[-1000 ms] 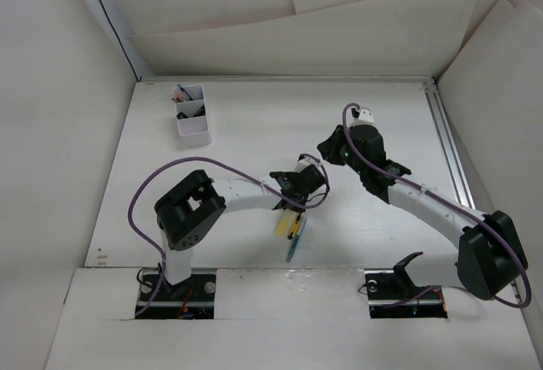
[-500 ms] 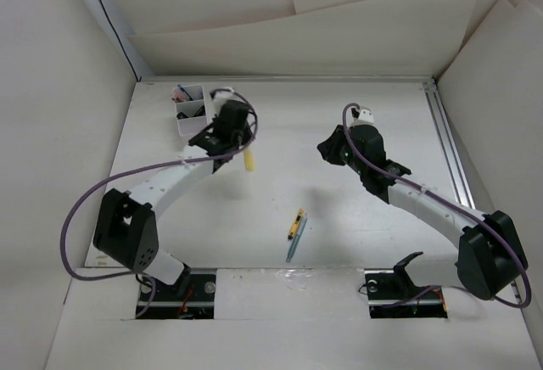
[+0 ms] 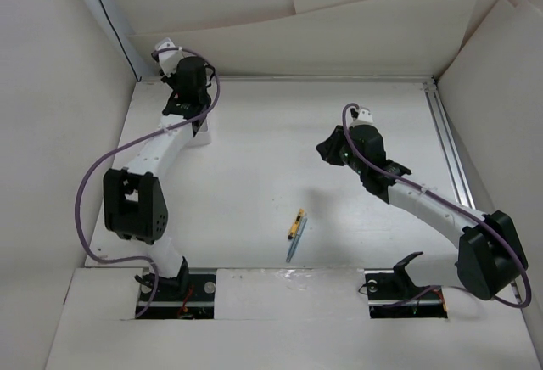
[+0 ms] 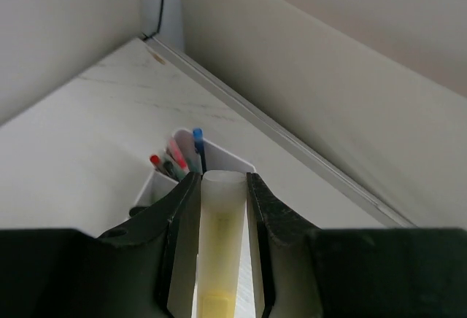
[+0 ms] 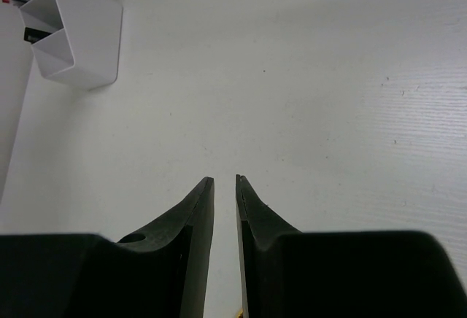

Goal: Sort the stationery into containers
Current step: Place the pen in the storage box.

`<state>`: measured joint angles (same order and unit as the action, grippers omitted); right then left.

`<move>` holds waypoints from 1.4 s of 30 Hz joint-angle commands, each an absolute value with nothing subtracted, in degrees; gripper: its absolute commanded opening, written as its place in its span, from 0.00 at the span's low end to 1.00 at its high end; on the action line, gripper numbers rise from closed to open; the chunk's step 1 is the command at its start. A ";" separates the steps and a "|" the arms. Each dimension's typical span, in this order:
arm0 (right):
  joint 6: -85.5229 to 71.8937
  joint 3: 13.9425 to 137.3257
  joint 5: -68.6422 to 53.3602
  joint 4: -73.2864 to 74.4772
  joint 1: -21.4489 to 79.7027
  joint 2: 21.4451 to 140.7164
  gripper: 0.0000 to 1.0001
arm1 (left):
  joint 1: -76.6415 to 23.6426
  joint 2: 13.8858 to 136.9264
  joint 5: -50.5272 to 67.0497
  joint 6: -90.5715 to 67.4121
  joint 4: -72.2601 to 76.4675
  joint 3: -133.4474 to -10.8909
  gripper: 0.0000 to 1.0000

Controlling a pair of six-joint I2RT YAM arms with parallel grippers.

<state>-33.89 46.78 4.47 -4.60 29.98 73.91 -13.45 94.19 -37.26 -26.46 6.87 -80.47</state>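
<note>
1. Yellow in the body and pale at its far end, the held highlighter (image 4: 219, 260) is clamped lengthwise between the fingers of the left gripper (image 4: 222, 181), which are drawn in tight against its sides.
2. Just past those fingertips stands the white container (image 4: 232, 162). The highlighter's pale end overlaps its rim in the wrist view, and whether the two touch cannot be told.
3. Red, pink and blue pens (image 4: 179, 154) stand upright in one end compartment.
4. From above, the left arm reaches to the far left corner of the table (image 3: 254, 149) and hides most of the container; only a white corner shows beside it.
5. The right gripper (image 5: 225, 181) hangs over bare table, its fingers a narrow slit apart with nothing between them. The container is well apart from it, at the upper left of its view.
6. A yellow and black highlighter (image 3: 295, 224) and a teal pen (image 3: 298, 240) lie side by side near the table's near edge, well apart from both grippers.
7. The tabletop is matt white, white panels wall it in, and a metal rail (image 3: 448, 145) runs along its right side.
</note>
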 commanded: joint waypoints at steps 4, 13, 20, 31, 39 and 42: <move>-34.01 48.52 2.82 -6.50 29.53 73.83 0.24 | -13.36 102.03 -47.54 -10.30 19.84 -85.69 0.03; -32.96 47.99 1.67 -7.65 29.53 72.07 0.24 | -12.22 112.40 -49.22 -2.73 27.50 -90.69 0.03; -32.44 47.46 1.67 -8.70 29.53 72.07 0.24 | -11.69 116.98 -49.83 0.35 30.50 -92.46 0.03; -31.90 46.93 1.67 -9.84 29.53 72.07 0.24 | -11.69 118.30 -49.22 2.72 38.40 -88.59 0.03; -31.90 46.41 2.20 -9.84 29.53 70.85 0.24 | -11.69 117.77 -50.36 2.72 41.65 -84.90 0.09; -31.90 45.88 2.72 -9.84 29.53 70.31 0.24 | -11.69 117.77 -50.36 2.72 41.66 -84.38 0.09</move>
